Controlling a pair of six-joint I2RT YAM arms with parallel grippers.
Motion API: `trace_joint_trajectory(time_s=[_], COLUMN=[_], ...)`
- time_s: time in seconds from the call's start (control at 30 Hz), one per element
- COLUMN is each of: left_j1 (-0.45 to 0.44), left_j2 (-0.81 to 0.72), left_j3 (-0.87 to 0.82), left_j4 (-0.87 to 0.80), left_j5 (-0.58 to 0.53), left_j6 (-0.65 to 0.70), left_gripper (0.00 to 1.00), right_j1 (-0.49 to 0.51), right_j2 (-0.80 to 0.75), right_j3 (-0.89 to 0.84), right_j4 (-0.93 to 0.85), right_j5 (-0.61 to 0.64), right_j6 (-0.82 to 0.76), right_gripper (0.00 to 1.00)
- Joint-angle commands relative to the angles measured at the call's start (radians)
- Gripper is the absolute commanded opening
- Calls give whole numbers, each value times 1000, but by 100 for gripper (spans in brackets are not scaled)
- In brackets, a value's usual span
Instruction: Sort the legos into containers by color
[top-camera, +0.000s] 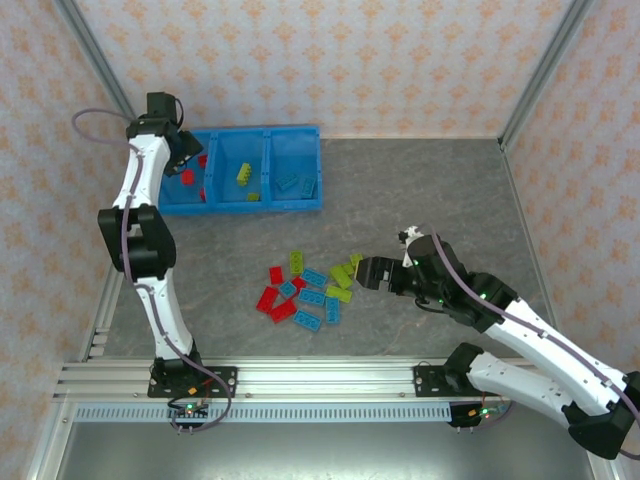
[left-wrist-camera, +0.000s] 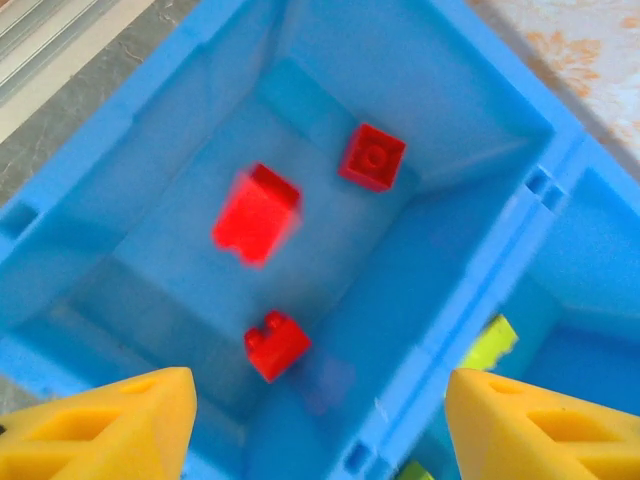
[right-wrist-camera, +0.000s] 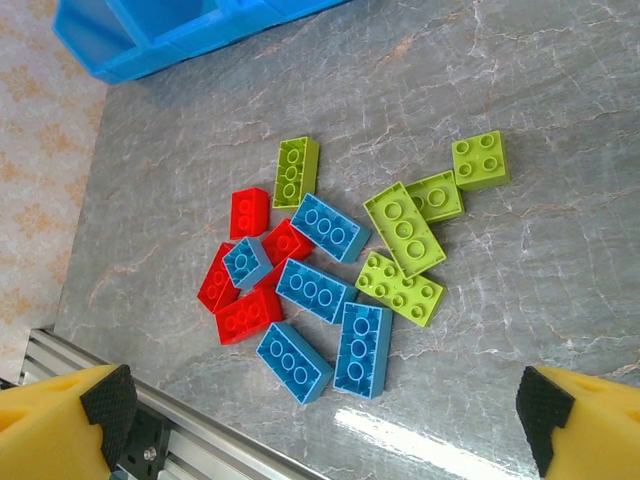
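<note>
Left wrist view: released left jaws hang over three red studded plastic bricks (left-wrist-camera: 275, 345) in the bright-blue plastic tray's left compartment (left-wrist-camera: 440, 80); right wrist view: right jaws gape above the mixed brick pile (right-wrist-camera: 325, 290) on the grey worktop (right-wrist-camera: 520, 60).

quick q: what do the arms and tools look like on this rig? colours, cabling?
Both the left arm and right arm have white links, black joint housings and a thin lilac cable running alongside. The left tool has blocky yellow fingers; the right tool has the same yellow fingers with black pads on the inner faces.
</note>
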Motion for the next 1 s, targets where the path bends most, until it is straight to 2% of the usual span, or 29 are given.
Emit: trace_joint_trajectory(time_s=[0.0,0.13,0.23,0.33,0.4,0.47,0.57,0.7,0.77,0.9,0.97], left_j1=[-27,-128,-267,-407,-467,-494,-515,-525,-526,-526,-527], left_j2=[-251,-532,-724,-855,-907,-927,-937,-992,-1016,-1034,-1034], left_j3=[-148,-455,-618,-701,-728,-739,-743,-833,-873,-902,-915], left_j4=[56,186,229,226,185,113,3,30,64,70,69], left_j5=[40,31,-16,16,163,299,374,458,496,464,440], left_j6=[-49,-65,-5,164,339,477,606,675,680,697,698], left_gripper=[68,67,67,67,66,67,67,67,69,72,72], right_j1=[7,7,7,4,0,-6,-36,-108,-119,-123,-123], right_j2=[15,71,129,210,292,387,552,746,831,955,989], right_j3=[18,15,4,10,29,59,120,188,240,326,329], right_j4=[23,42,61,84,112,138,156,217,195,159,163], right_j5=[39,87,157,202,199,194,216,148,154,192,195], right_j6=[12,7,19,69,91,83,57,38,21,12,25], right_gripper=[99,99,99,99,99,99,100,93,90,76,73])
